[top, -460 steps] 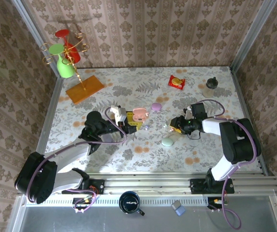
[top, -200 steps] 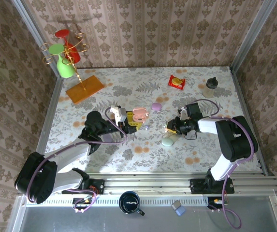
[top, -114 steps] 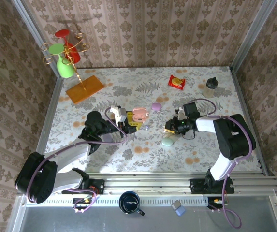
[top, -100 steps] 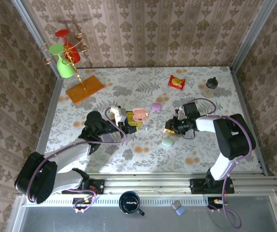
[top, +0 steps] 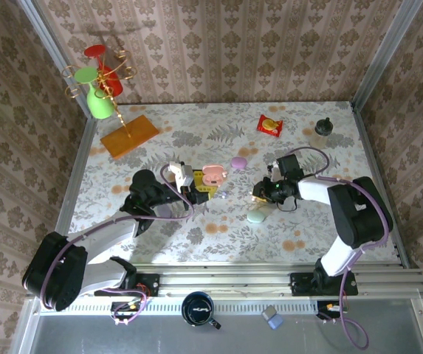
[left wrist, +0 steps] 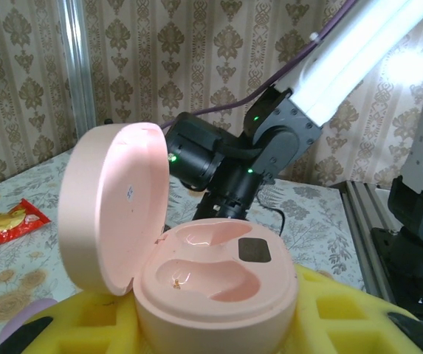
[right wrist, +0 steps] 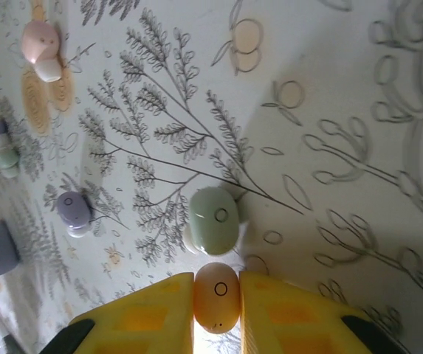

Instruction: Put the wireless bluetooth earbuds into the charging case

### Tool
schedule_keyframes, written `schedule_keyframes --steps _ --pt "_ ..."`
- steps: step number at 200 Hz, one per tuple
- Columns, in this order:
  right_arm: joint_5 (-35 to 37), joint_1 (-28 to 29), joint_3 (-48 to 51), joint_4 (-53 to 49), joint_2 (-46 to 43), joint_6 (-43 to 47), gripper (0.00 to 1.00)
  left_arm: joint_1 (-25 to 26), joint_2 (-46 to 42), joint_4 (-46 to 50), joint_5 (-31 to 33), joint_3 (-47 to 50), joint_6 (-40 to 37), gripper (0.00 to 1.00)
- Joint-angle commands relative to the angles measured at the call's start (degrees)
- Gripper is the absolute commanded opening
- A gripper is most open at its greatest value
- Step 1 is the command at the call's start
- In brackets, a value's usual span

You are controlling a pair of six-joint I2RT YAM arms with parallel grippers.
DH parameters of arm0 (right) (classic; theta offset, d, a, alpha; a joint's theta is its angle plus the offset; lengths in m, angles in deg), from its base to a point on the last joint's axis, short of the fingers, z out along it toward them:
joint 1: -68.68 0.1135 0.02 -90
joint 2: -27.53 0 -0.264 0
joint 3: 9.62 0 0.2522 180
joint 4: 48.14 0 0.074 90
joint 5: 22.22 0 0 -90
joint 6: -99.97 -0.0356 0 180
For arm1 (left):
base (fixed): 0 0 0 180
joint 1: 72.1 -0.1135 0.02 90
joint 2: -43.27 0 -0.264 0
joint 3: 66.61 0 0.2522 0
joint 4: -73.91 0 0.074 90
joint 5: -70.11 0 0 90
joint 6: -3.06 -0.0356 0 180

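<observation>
**A:** Which step are we working on?

**B:** We're doing the pick-up half of an insertion. Our left gripper (left wrist: 218, 335) is clamping tight on the pink charging case (left wrist: 196, 258). The case is sitting between the yellow pads with its lid open and both wells showing empty. Our right gripper (right wrist: 217, 284) is pinching the peach earbud (right wrist: 216, 302) with its pads nearly closed. We cannot tell whether the bud is clear of the table (right wrist: 344, 110).

**A:** What are we needing next?

**B:** We're judging that the right arm should lift the bud and carry it across to the left gripper. Then it should turn the bud to match a well before letting go. The wells are looking snug, so alignment is mattering most.

**A:** And what are we counting?

**B:** We're counting four cases: the pink one in the left gripper, a lilac case (top: 238, 163) near the right gripper, a mint case (top: 255, 217) just beside it and a grey-lilac one by the left arm. For buds, we're counting the peach one gripped and a green earbud (right wrist: 215, 219) just ahead of the right fingertips. A lilac earbud (right wrist: 73, 209) and a pink earbud (right wrist: 40, 46) are lying farther ahead, off to one side. There's also a small lilac-and-green cluster we cannot separate.
</observation>
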Motion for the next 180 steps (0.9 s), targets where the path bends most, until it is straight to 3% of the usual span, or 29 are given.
schedule_keyframes --steps 1,62,96,133,180 --pt "9.32 1.38 -0.94 -5.83 -4.7 1.22 0.22 0.26 -0.68 0.83 2.01 0.44 -2.57 0.25" --pt "27.17 6.69 -3.81 -16.55 -10.96 4.81 0.21 0.17 3.08 -0.15 5.88 0.53 -2.94 0.26" --pt "30.84 8.07 -4.04 -17.73 -15.03 7.07 0.2 0.15 5.07 -0.91 6.54 0.04 -2.64 0.26" --pt "24.69 9.51 -0.66 -9.27 -24.41 15.58 0.19 0.17 6.8 -2.26 4.36 -0.35 -1.86 0.26" --pt "6.07 9.76 3.3 1.73 -36.49 22.2 0.19 0.16 7.76 -1.08 -4.99 -1.66 -2.35 0.25"
